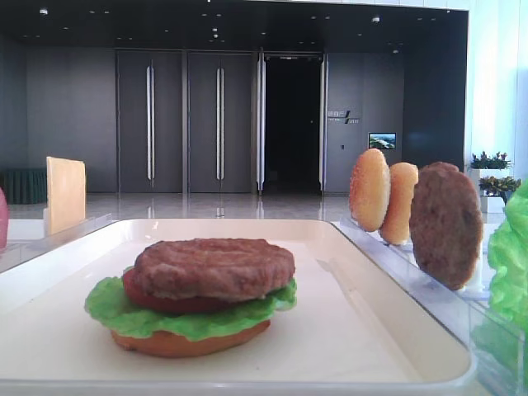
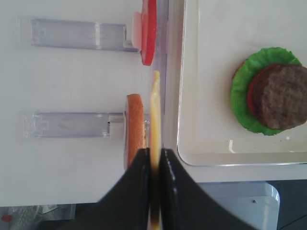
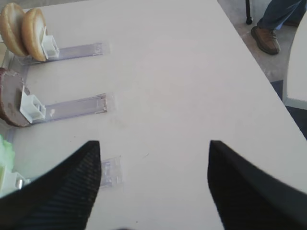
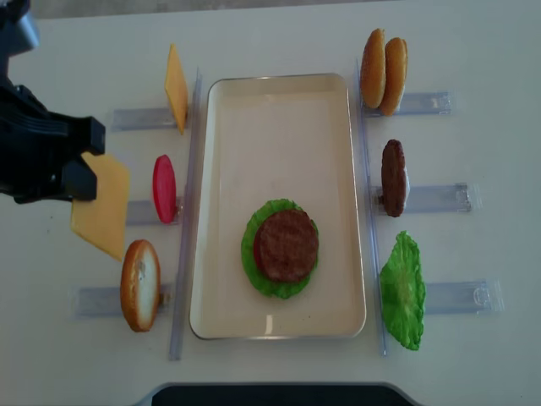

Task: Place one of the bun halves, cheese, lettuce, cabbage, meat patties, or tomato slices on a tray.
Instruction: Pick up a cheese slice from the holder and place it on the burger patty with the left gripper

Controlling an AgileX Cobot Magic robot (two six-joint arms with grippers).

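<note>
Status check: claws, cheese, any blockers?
Left claw shut on cheese slice, left of tray. Right claw open, empty. Stack topped by patty; nothing blocking.

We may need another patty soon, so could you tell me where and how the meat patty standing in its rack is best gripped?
Grip the meat patty near its top edge, coming straight down from above. It stands on edge in the clear rack to the right of the tray, so its two flat faces are exposed for the fingers, while the rack probably blocks its lower part.

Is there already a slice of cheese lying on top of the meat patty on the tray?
No, the meat patty tops the stack bare, while the left end effector holds a cheese slice outside the tray.
</note>
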